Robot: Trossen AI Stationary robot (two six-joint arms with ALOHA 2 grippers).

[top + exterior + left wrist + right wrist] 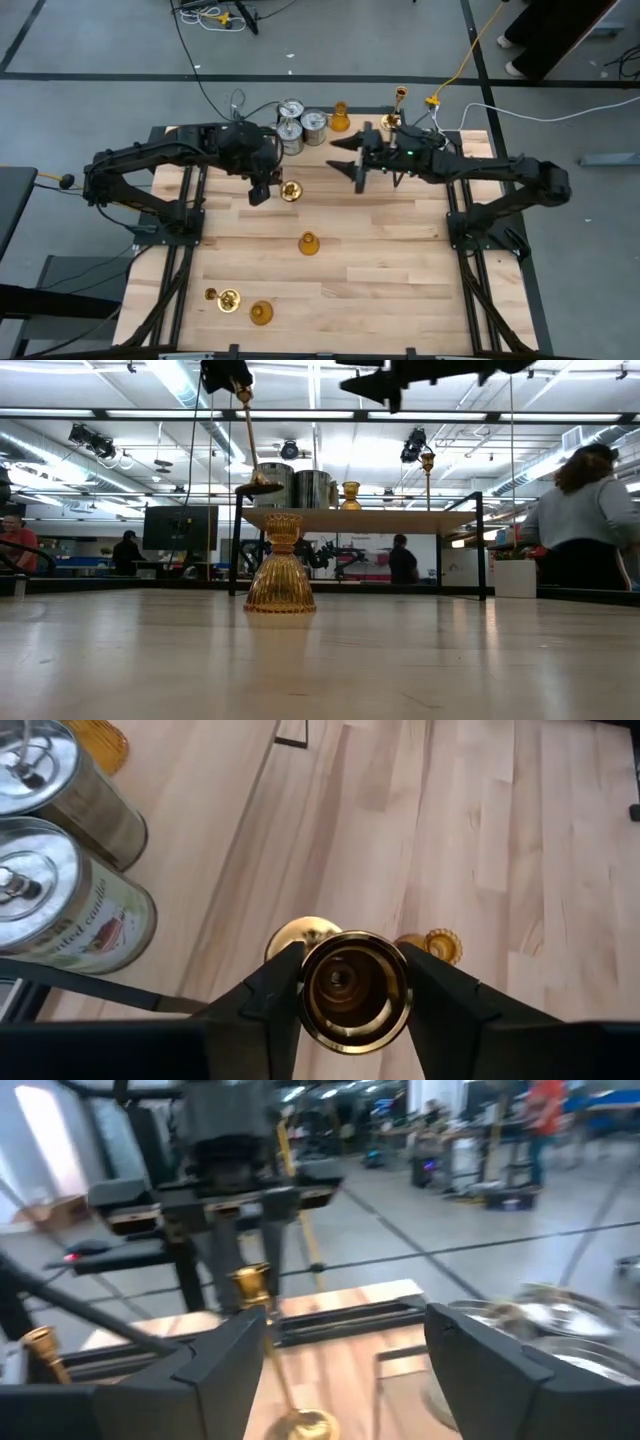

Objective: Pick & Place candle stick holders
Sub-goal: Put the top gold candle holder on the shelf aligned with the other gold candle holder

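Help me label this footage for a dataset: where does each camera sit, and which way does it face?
High view: above the table, straight down; both arms show, left gripper and right gripper.
Low view: at tabletop height, level across the table at an amber holder; the grippers hang at the top.
Left wrist view: looks down past its fingers, shut on a brass holder.
Right wrist view: looks level past its open fingers.
Shared: left wrist and low views both show the held brass holder.

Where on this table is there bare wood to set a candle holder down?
Widest bare patch: the right half, between the amber holder mid-table and the right edge. Another lies between that holder and the near-left pair, a brass holder and an amber one. The far edge is crowded: silvery tins, both grippers, and the left gripper holding a brass candlestick.
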